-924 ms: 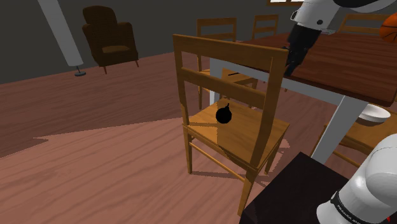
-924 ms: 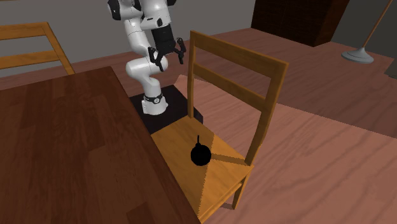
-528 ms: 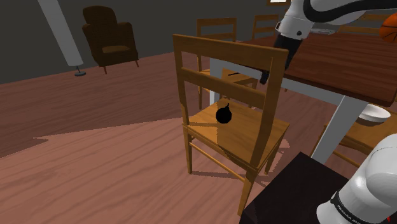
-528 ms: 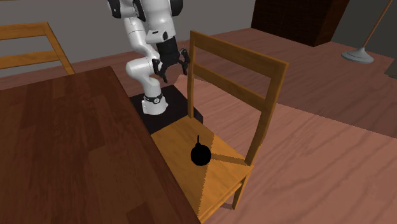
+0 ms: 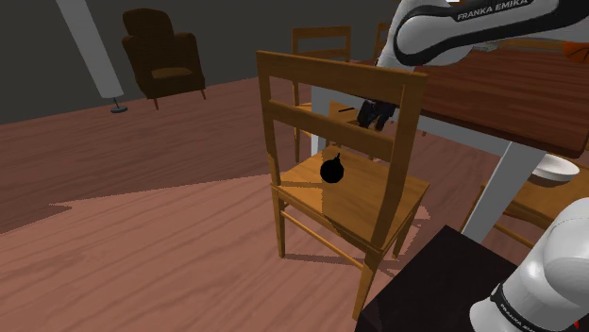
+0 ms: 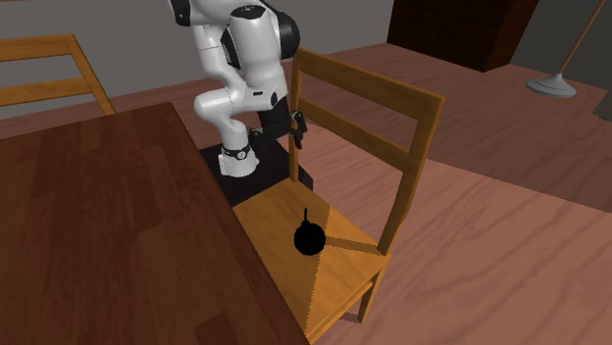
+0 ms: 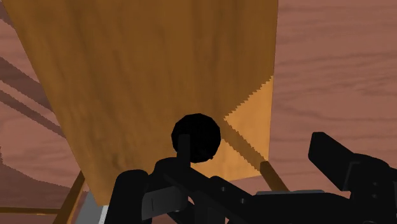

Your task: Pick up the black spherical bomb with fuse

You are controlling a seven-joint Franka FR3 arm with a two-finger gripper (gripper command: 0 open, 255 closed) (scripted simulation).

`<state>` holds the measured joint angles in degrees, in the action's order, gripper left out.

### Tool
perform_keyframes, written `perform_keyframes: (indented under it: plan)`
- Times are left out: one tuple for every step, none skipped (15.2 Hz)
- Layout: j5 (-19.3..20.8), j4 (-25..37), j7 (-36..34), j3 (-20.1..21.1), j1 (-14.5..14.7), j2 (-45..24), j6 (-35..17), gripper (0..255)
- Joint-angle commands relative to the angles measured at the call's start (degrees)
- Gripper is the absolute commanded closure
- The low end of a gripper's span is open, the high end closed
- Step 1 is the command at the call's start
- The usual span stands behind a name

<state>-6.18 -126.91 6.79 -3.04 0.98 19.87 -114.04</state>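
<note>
Room: reddish-brown wood floor (image 5: 142,236) and grey walls, with a dark armchair (image 5: 165,55) at the far left of the shoulder view. A dark wood table (image 6: 98,225) stands just beside a light wooden chair (image 5: 368,198). My stand (image 5: 429,283), a dark box, sits near that chair.

Task item: the black round bomb (image 5: 331,171) rests on the chair seat, near its middle. In the second exterior view its short fuse points up. It touches nothing but the seat.

Gripper (image 5: 373,115): I hang above the seat at about the height of the backrest's lower slat, close to the backrest post nearer my stand. I am well apart from the bomb. In the wrist view the bomb (image 7: 196,138) lies on the seat below, in line with the tip of my left finger, and is untouched.

Jaws: spread apart, holding nothing.

Other: a white bowl (image 5: 555,169) lies below the table edge at the shoulder view's right.
</note>
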Motion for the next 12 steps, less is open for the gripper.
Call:
perform_keyframes:
  plan:
    - [-0.19,2.03,0.99,-0.22,0.18,-4.61,-2.10,0]
    - [-0.31,3.04,1.44,-0.31,0.26,-6.77,-3.00,0]
    - [-0.45,4.12,1.89,-0.38,0.33,-8.94,-3.85,0]
    - [-0.58,5.27,2.34,-0.44,0.39,-11.13,-4.63,0]
    - [-0.73,6.49,2.78,-0.49,0.44,-13.32,-5.36,0]
    - [-0.88,7.79,3.21,-0.53,0.48,-15.53,-6.02,0]
    - [-1.03,9.15,3.63,-0.54,0.50,-17.74,-6.62,0]
    - [-1.18,10.59,4.04,-0.55,0.51,-19.96,-7.15,0]
    - [-1.32,12.11,4.43,-0.53,0.51,-22.20,-7.63,0]
    - [-1.46,13.70,4.81,-0.51,0.49,-24.44,-8.03,0]
    - [-1.58,15.36,5.18,-0.48,0.48,-26.69,-8.38,0]
    - [-1.70,17.10,5.52,-0.44,0.44,-28.95,-8.66,0]
